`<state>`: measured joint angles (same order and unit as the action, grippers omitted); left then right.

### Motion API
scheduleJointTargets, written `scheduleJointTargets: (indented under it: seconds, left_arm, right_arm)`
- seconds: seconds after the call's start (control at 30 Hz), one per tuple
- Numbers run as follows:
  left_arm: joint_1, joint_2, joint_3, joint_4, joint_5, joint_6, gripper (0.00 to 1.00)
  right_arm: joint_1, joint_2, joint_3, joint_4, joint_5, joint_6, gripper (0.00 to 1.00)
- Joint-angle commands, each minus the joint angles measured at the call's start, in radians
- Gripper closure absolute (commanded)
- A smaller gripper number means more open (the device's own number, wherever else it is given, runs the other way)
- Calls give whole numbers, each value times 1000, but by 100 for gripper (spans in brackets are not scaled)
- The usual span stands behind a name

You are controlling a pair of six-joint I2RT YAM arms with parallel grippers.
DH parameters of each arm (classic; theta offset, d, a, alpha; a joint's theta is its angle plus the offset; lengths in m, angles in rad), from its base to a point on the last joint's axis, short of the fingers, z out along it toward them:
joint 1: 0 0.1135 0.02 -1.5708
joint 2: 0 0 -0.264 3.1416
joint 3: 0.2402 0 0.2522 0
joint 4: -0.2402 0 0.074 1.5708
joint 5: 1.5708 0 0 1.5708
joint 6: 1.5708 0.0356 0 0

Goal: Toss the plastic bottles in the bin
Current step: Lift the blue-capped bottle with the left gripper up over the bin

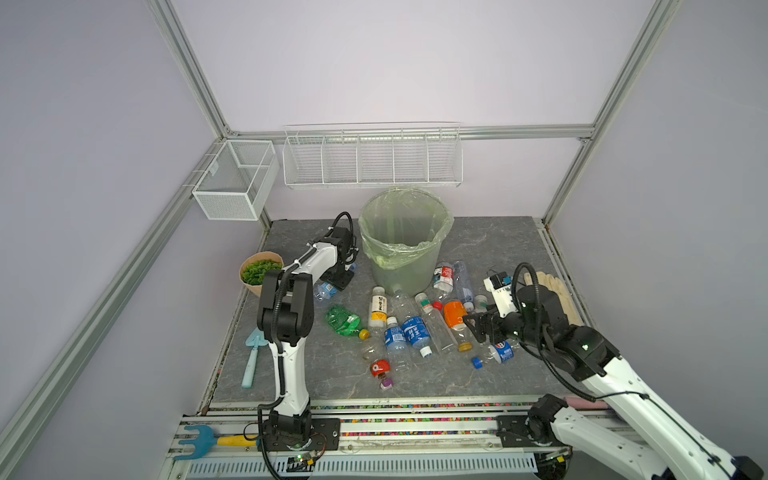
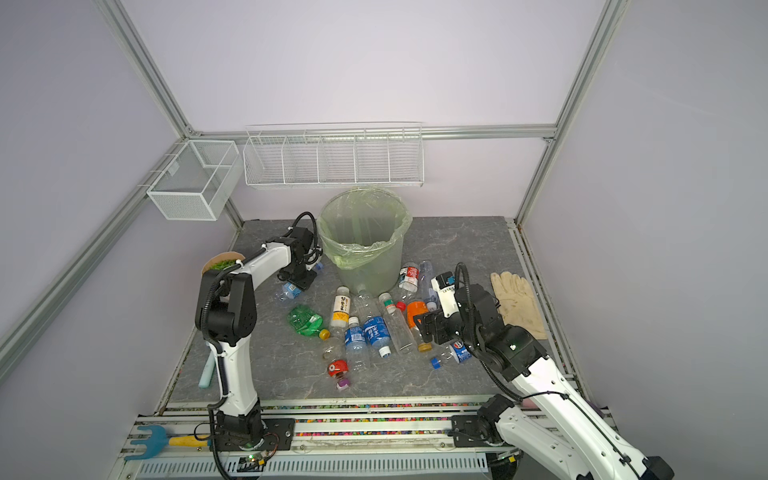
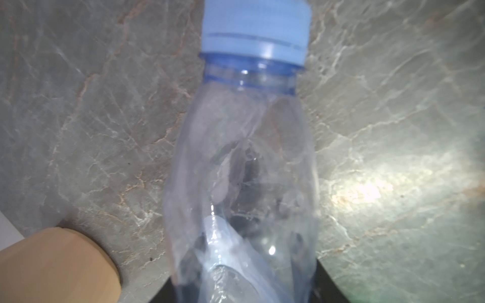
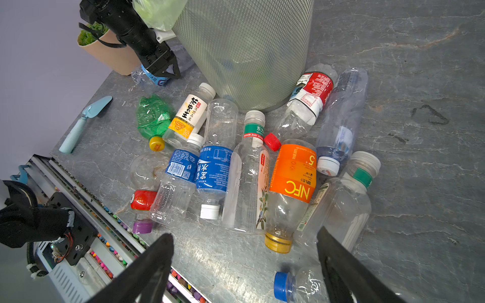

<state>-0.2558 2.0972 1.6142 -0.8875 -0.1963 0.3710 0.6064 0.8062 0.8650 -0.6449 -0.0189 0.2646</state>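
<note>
Gripping one crumpled pale-capped bottle [image 3: 244, 162]: your left jaws, shut on it | your right jaws gape wide, nothing between them | eleven more bottles [image 4: 291, 178] on the bench [image 1: 490, 245] ahead of them | one bin [image 1: 399, 266] beyond those, just beside your left jaws

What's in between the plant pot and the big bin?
The left claw, closed around a clear bottle with a blue cap. Both top views show it.

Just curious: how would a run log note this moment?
left gripper: grips blue-capped bottle by bin | right gripper: open over bottle pile
</note>
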Motion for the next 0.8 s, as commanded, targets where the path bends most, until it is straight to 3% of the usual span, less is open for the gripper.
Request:
scheduleJointTargets:
  seconds: [0.0,0.53,0.77]
  left_arm:
    - [-2,0,23,-16,-13,-1,57]
    - [-2,-266,21,16,4,-70,63]
    - [0,-429,-75,131,-17,-144,64]
  right_arm:
    - [0,-20,3,-20,15,-4,12]
    - [0,-20,4,-20,16,5,12]
    - [0,-19,6,-22,16,9,11]
